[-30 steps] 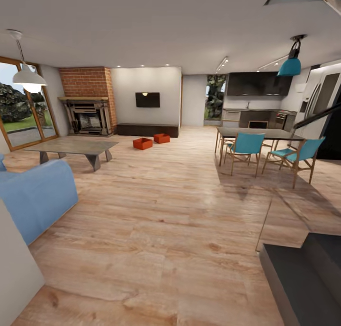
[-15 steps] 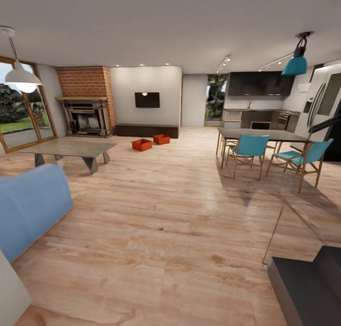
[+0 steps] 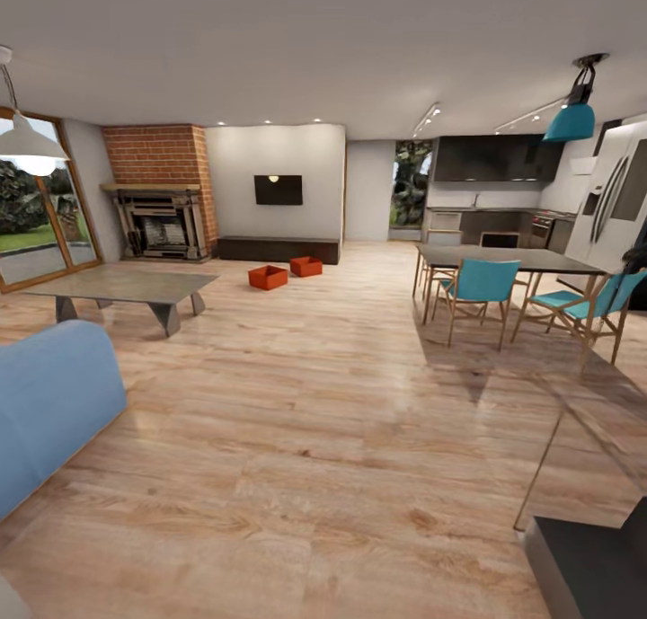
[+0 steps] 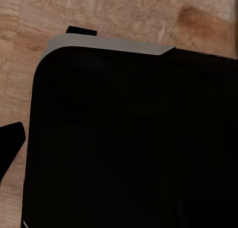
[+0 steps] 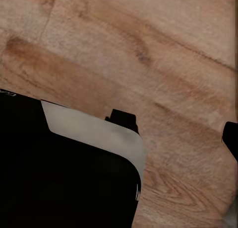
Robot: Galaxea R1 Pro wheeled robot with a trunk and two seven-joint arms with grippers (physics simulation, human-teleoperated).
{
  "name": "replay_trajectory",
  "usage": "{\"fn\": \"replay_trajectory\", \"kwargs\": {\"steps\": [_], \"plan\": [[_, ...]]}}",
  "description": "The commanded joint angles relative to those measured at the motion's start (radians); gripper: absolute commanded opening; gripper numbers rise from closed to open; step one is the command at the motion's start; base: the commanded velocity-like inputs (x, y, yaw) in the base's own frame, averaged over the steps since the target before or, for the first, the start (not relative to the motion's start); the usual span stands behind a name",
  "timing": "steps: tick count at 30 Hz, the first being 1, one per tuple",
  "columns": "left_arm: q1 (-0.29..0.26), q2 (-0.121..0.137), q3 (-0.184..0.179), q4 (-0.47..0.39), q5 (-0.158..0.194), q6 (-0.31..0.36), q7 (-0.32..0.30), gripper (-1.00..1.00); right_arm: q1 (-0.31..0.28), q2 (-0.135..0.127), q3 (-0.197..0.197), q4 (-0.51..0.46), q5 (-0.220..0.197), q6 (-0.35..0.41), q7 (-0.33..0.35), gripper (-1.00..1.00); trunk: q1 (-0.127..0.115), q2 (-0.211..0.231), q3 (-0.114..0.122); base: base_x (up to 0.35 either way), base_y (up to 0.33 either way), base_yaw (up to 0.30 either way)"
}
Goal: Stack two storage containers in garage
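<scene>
Two containers, one (image 3: 269, 277) and the other (image 3: 306, 266), sit on the wood floor (image 3: 314, 403) at the far end of the living room, just in front of the long dark cabinet (image 3: 279, 249). Both are orange-red, open-topped, low rectangular boxes with plain walls; they stand near each other but apart. The fireplace (image 3: 160, 222) is to their left, the TV (image 3: 278, 190) on the wall above the cabinet.

In both wrist views a black body with a grey edge hangs over floor planks. Dark finger tips (image 4: 11, 146) (image 5: 123, 119) peek out, holding nothing; how far either gripper is spread I cannot tell.
</scene>
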Motion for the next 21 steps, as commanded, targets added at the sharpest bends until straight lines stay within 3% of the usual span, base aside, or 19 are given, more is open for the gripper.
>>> {"fn": "replay_trajectory", "kwargs": {"steps": [1,21], "plan": [[0.000,0.000,0.004,0.000,0.008,-0.002,-0.005,1.00,-0.001,0.000,0.008,0.003,-0.010,-0.006,0.003,1.00,0.001,0.000,-0.001,0.323,0.000,0.000],[0.000,0.000,0.002,0.001,0.008,-0.001,-0.005,1.00,-0.001,0.000,0.008,0.003,-0.010,-0.006,0.003,1.00,0.001,0.000,-0.001,0.323,0.000,0.000]]}}
